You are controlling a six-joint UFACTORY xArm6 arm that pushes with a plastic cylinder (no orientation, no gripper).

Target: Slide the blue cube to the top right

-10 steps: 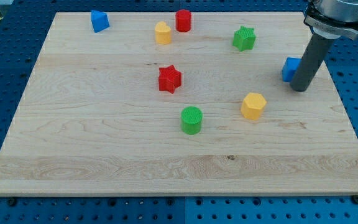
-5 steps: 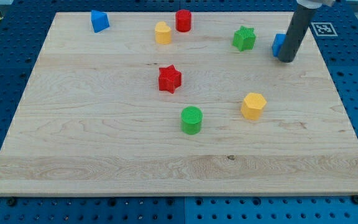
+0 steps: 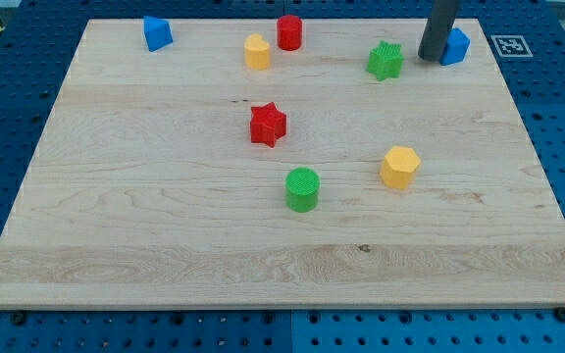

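Wooden board (image 3: 165,226) carries scattered blocks. My tip (image 3: 430,57) holds nothing, touching the blue cube's (image 3: 454,45) left side near the top-right corner.

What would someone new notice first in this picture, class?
The dark rod at the view's top right: my tip rests against the left side of the blue cube, near the board's top right corner. Next, the green star just left of it, and the red star near the middle of the wooden board.
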